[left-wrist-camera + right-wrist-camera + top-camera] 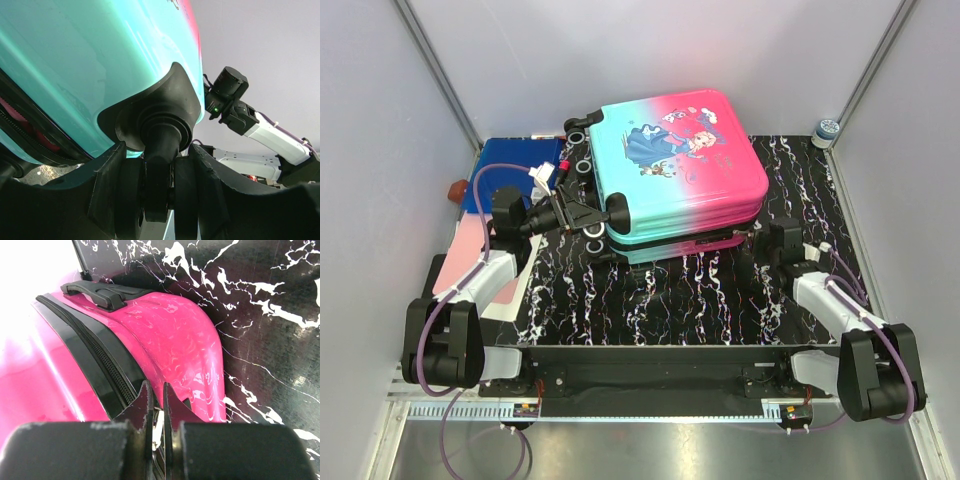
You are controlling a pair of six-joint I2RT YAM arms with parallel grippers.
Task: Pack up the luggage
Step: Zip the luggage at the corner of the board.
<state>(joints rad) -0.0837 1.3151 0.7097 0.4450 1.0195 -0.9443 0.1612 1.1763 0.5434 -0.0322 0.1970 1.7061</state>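
The luggage (680, 160) lies shut on the black marbled mat (670, 300), its teal-to-pink printed shell facing up. My left gripper (595, 218) is at its near left corner. In the left wrist view the fingers (107, 185) are shut on a black corner foot (157, 192) below the teal shell (90, 65). My right gripper (760, 240) is at the pink near right corner. In the right wrist view its jaws (156, 400) are shut on the silver zipper pull (158, 426) beside the black zipper band (95, 355) and pink shell (175, 340).
A flat blue folder (515, 165) lies behind the left arm with a white and red item (545, 172) on it. A pink sheet (470, 250) is at the mat's left edge. A small jar (827, 130) stands at the back right. Grey walls enclose the table.
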